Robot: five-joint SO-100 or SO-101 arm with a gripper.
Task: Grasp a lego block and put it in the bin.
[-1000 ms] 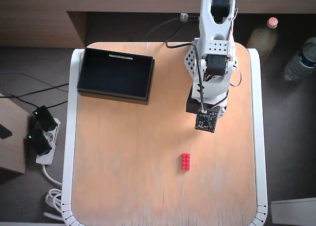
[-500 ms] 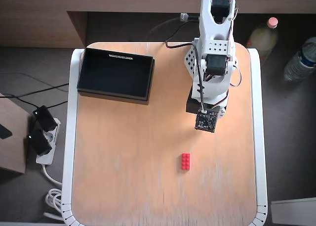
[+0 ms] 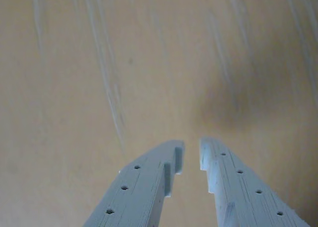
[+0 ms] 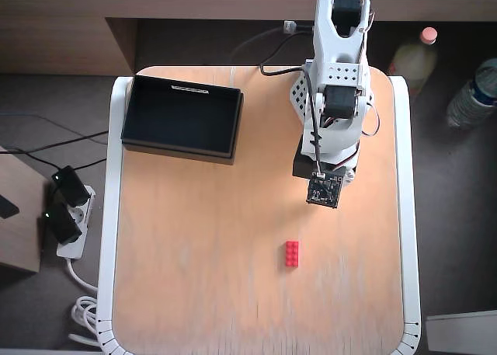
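Pale two-finger gripper (image 3: 192, 155) hanging over bare wooden tabletop (image 4: 202, 246), jaws nearly closed, narrow gap, gripping nothing. Small red studded plastic lego block (image 4: 292, 253) lying near, toward front edge in overhead view, awaiting pickup. Shallow black rectangular bin (image 4: 182, 116) sitting empty at far-left corner, well apart.

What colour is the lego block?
Bright red; the lego block shows best in the overhead view.

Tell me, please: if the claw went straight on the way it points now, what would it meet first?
Probably only the bare wooden table. In the wrist view the claw, with a narrow gap between its tips, points at empty tabletop. The overhead view shows the lego block lying farther out, likely beyond that line; depth is unclear.
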